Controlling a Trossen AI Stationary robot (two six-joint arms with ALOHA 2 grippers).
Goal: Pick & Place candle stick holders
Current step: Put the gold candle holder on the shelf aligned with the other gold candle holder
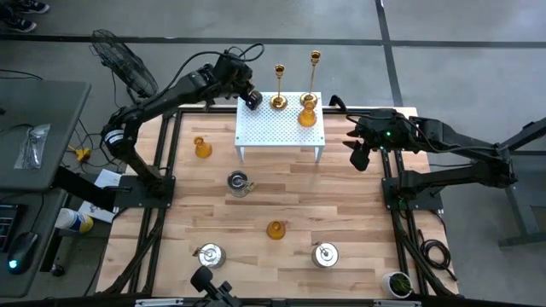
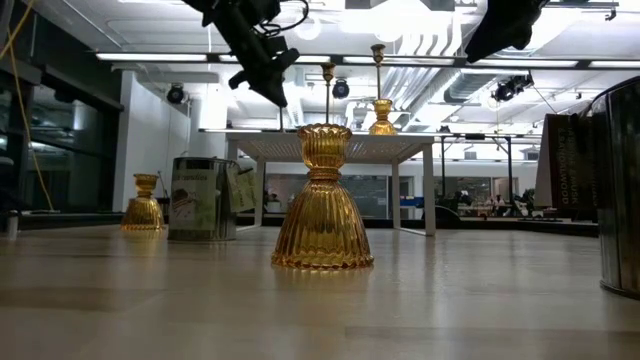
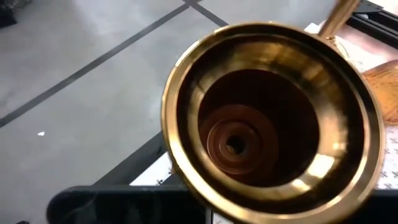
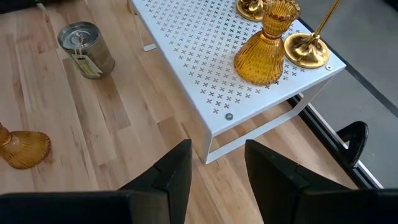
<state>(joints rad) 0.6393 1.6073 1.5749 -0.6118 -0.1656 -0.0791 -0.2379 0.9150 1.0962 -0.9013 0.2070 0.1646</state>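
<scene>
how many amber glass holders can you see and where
3: one amber holder stands on the white rack beside the gold candlesticks, one on the table left of the rack, one mid-table toward the near edge. None seems hidden.

- No text, brand, number or sign can be read in any of the views.
- The silvery pot [image 2: 203,198] in the low view carries a pale label with dark marks on its side; the marks are too blurred to make out as words.
- The same kind of pot [image 4: 86,48] in the right wrist view has a tag lying against its side, but no lettering can be read on it.
- The white perforated rack [image 4: 211,56] shows only a pattern of small cross-shaped holes, no writing.
</scene>
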